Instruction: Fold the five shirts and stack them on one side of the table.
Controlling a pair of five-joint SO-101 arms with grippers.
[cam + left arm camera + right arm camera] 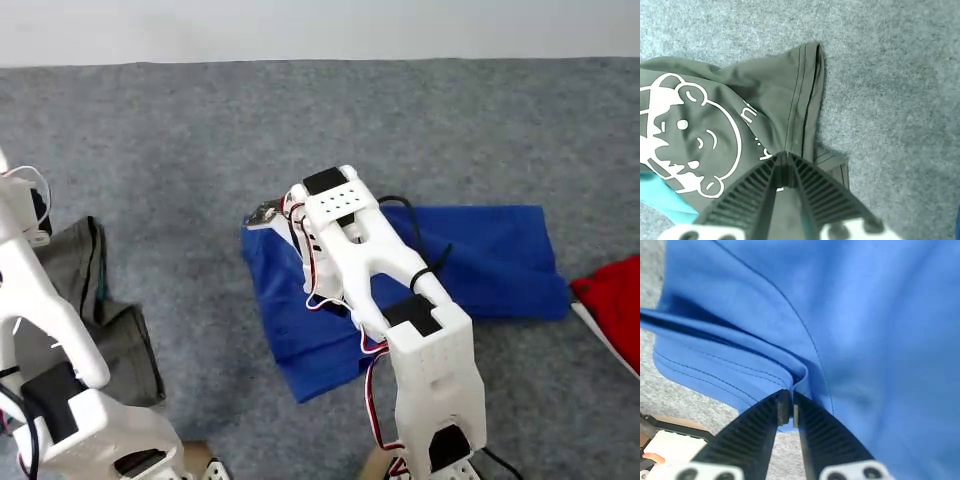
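**High view.** A blue cotton shirt (480, 260) lies spread at the middle of the grey felt-covered surface (180, 130). The right end effector (268, 213) sits at the shirt's near edge. A dark olive cotton shirt (110, 330) lies rumpled at the left edge beside the left arm (40, 310). A red fabric garment (612, 300) lies at the right edge.

**Left wrist view.** The left end effector (785, 161) is pressed together. It hovers empty above the dark olive cotton shirt (765, 95) near its hem. A white cartoon print (685, 135) lies alongside, and a teal cloth (655, 195) shows at the shirt's edge.

**Right wrist view.** The right end effector (788, 407) is pressed together on a raised pleat of the blue cotton shirt (865, 340). The hold takes only a thin ridge of cloth, so a quick pull could slip it free. It could also drag the layer beneath and bunch the fold.
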